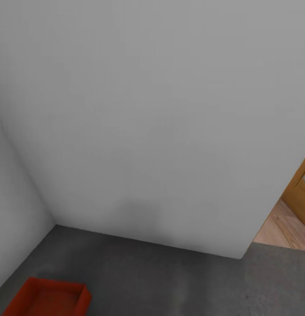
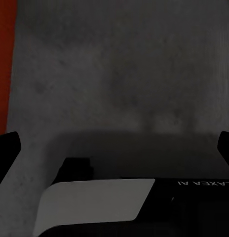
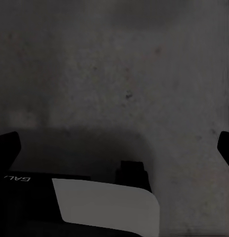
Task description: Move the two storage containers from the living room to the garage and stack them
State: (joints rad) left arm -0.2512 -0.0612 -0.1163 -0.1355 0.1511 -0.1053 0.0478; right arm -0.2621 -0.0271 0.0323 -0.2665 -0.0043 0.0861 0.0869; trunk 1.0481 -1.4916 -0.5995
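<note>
One container: orange-red storage container (image 1: 47, 299) on the dark grey floor (image 1: 170, 281), at the near lower left of the head view, open side up, cut off by the frame edge.
Long axis: cannot tell, too much of the bin cropped.
Left hand (image 2: 114, 148): both fingertips at opposite edges of the left wrist view, spread wide, released, nothing between them; red strip of the container (image 2: 4, 64) at one edge.
Right hand (image 3: 114, 148): fingertips likewise far apart, released, over bare speckled floor (image 3: 119, 74).
Writing: "GALAXEA" partly legible on the left wrist body, letters "GAL" on the right.
Far: two pale grey walls (image 1: 152, 123) meeting in a corner.
Farthest right: one doorway, light wood plank floor (image 1: 286, 228) and a wooden door (image 1: 302, 184) beyond.
</note>
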